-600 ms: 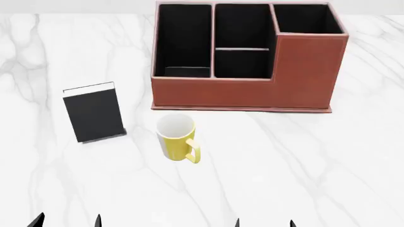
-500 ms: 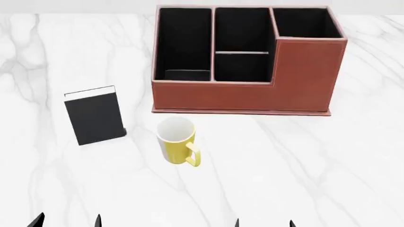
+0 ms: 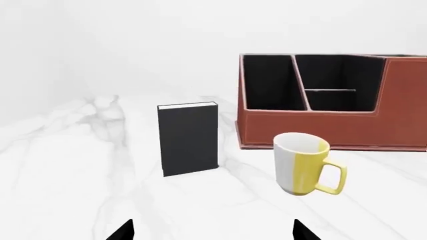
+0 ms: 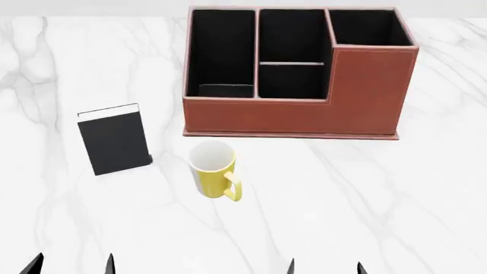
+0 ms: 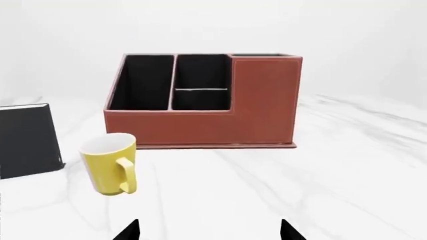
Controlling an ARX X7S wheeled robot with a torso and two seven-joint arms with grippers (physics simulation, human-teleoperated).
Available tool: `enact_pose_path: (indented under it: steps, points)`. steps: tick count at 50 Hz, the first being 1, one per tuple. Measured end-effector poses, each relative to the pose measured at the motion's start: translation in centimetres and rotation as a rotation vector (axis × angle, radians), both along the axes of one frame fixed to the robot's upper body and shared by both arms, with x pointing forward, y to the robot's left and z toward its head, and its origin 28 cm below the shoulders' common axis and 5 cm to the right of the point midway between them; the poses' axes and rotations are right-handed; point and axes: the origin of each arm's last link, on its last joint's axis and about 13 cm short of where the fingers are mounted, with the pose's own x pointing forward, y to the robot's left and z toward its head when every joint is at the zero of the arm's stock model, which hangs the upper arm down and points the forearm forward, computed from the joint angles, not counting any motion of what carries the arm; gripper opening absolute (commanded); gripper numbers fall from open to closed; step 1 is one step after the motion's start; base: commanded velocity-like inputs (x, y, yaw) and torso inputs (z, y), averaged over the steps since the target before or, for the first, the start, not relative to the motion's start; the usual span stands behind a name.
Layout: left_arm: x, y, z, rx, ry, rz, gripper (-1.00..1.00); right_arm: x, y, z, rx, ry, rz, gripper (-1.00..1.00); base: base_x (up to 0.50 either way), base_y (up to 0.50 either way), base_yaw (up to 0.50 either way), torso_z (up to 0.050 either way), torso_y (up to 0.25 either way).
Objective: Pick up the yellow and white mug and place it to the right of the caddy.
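Note:
The yellow and white mug (image 4: 212, 169) stands upright on the marble table, just in front of the caddy's left half, its handle turned toward the front right. It also shows in the left wrist view as the mug (image 3: 302, 163) and in the right wrist view as the mug (image 5: 110, 163). The reddish-brown caddy (image 4: 365, 94) sits behind it with black-lined compartments; the caddy (image 3: 333, 125) and caddy (image 5: 263, 100) appear in both wrist views. My left gripper (image 4: 70, 266) and right gripper (image 4: 325, 267) hang open at the near edge, well short of the mug, nothing between their fingers.
A black book with a white edge (image 4: 114, 138) stands upright left of the mug; the book (image 3: 187, 139) faces the left wrist camera. Bare marble table (image 4: 426, 188) stretches to the right of the caddy and in front of it.
The view tipped slightly, so the caddy and mug sit a little lower in the picture. Both grippers' tips have risen a bit from the picture's lower edge. Nothing was grasped.

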Motion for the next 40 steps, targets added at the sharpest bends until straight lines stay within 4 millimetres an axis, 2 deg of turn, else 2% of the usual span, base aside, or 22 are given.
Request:
enact_pose_path:
  steps: [16, 29, 40]
  points:
    - [-0.9, -0.1, 4.6, 0.053, -0.138, 0.057, 1.0, -1.6, 0.2, 6.7, 0.008, -0.19, 0.017, 1.0, 0.0, 0.0, 0.0, 0.0, 0.0]
    - [-2.5, 0.2, 9.1, 0.085, -0.284, 0.1, 1.0, -3.5, 0.3, 12.2, 0.016, -0.331, 0.0, 1.0, 0.0, 0.0, 0.0, 0.0, 0.0]
    - [-4.6, 0.0, 13.0, 0.116, -0.41, 0.143, 1.0, -4.5, 1.9, 16.3, 0.029, -0.518, 0.068, 1.0, 0.0, 0.0, 0.0, 0.0, 0.0]
